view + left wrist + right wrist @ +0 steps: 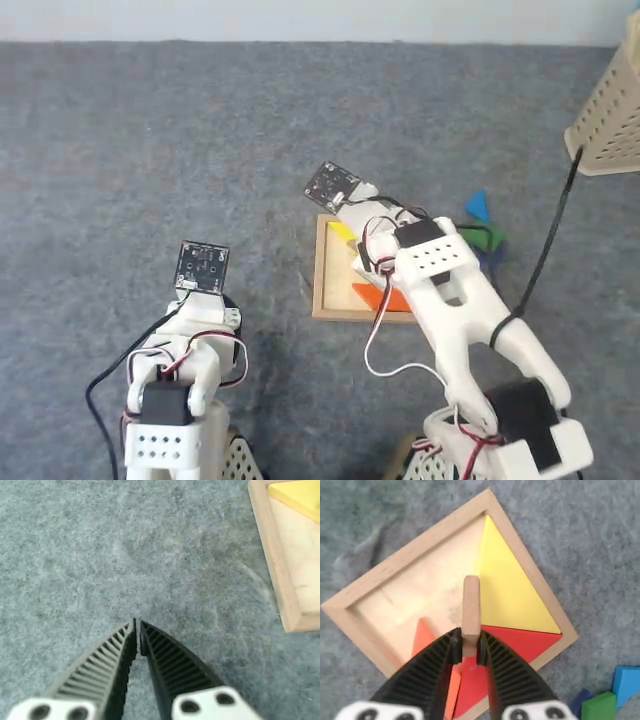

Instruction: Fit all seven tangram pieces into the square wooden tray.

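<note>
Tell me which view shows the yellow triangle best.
The right wrist view: the yellow triangle lies nearly whole in sight in the wooden tray. The high view shows a small part beside the right arm; the left wrist view, one corner.

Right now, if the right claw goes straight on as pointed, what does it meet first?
Likely the wooden tray, on its bare floor beside the yellow triangle; the plain wooden piece in the right claw would touch first. Depth unclear.

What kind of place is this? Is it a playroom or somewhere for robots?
Probably a robot test bench, not a playroom. The left arm and right arm, wires showing, stand side by side on a grey felt-covered table, at a puzzle: a square wooden tray holding a yellow piece.
</note>
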Motion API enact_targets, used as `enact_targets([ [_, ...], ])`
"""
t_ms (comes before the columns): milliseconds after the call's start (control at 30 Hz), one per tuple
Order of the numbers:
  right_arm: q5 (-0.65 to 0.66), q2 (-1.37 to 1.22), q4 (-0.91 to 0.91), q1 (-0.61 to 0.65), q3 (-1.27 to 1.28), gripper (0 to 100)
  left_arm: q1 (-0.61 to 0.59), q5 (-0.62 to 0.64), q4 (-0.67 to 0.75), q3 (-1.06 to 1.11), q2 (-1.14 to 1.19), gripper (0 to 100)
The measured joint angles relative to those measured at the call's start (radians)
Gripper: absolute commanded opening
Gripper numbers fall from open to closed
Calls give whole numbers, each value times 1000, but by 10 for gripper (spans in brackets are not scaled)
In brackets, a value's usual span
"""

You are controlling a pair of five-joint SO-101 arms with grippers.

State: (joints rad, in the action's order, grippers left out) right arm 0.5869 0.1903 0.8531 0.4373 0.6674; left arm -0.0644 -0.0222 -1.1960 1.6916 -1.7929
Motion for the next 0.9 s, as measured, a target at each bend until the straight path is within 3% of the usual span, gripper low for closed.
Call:
enact_targets([
  [300,195,0,183,63,0,8,0,0,0,0,0,11],
  [600,201,0,193,64,0,14,0,0,0,0,0,11],
  [900,201,0,193,64,0,90,0,0,0,0,0,11],
])
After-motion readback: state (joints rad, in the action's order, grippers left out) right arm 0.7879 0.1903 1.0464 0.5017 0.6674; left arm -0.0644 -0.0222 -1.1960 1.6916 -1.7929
